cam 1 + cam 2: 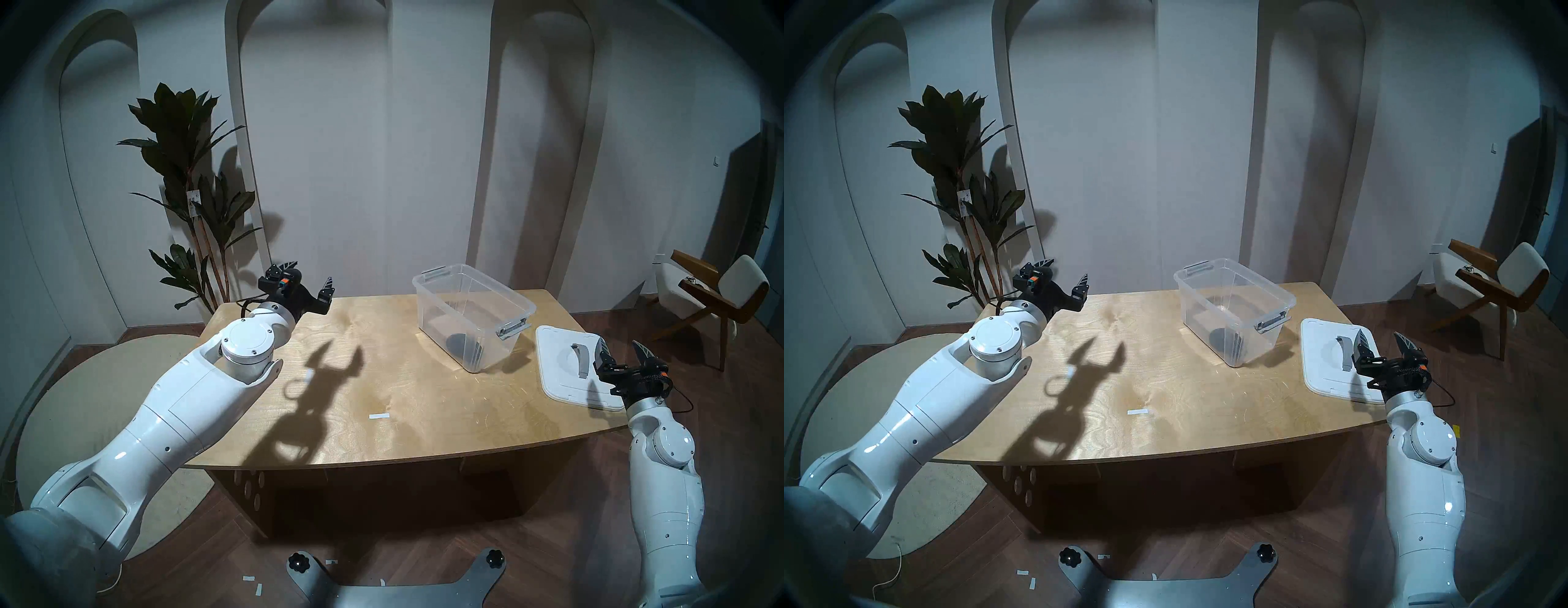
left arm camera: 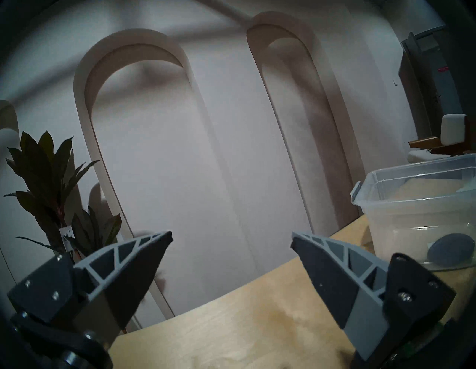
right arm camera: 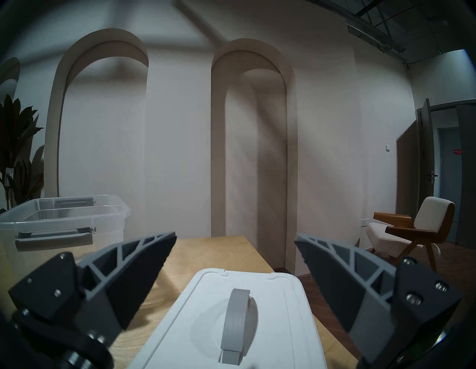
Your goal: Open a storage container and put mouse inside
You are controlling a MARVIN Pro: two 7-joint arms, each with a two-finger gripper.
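Observation:
The clear storage container (image 1: 473,314) stands lidless on the right half of the wooden table (image 1: 382,382). The black mouse (image 1: 457,342) lies inside it on the bottom, and it shows through the wall in the left wrist view as the mouse (image 2: 449,251). The white lid (image 1: 568,369) with its grey handle (image 1: 580,360) lies flat at the table's right edge. My right gripper (image 1: 623,350) hovers open over the lid's near right corner, holding nothing. My left gripper (image 1: 307,276) is open and empty above the table's far left corner.
A potted plant (image 1: 191,191) stands behind the table's left corner. A wooden chair (image 1: 712,297) with white cushions is at the right. A strip of white tape (image 1: 379,416) lies mid-table. A round rug (image 1: 85,424) covers the floor at left.

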